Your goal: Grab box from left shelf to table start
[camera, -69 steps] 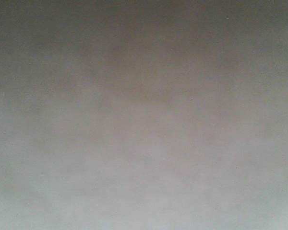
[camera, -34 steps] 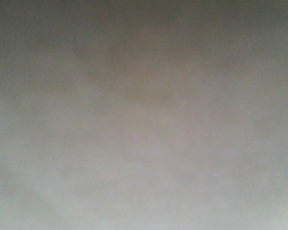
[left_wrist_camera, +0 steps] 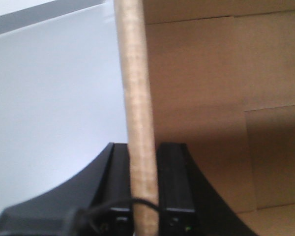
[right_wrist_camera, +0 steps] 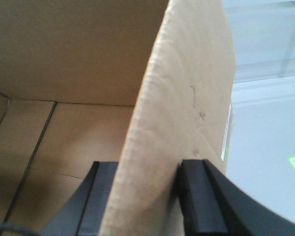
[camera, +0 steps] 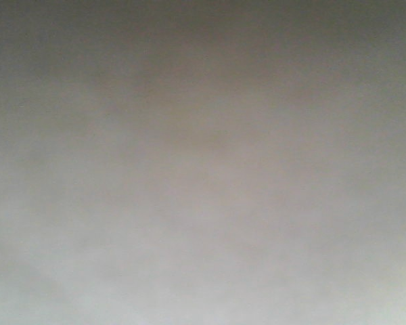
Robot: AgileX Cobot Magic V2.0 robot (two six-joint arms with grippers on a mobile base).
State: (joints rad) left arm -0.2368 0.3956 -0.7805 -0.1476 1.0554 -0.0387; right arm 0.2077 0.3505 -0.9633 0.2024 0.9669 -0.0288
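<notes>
Backdrop point(left_wrist_camera: 49, 98) pale grey, blurred | left pincer point(left_wrist_camera: 143, 152), right pincer point(right_wrist_camera: 147, 167) clamp box point(left_wrist_camera: 196, 98) walls

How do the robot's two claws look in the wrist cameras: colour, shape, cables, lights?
Both are matte black. The left claw has two flat, blocky fingers on bases that flare outward in curves; a thin black cable loops at its base, and a tiny green light shows there. The right claw has the same blocky fingers and curved flare. No markings are legible.

Both wrist views tight on box point(left_wrist_camera: 137, 98) walls
</notes>
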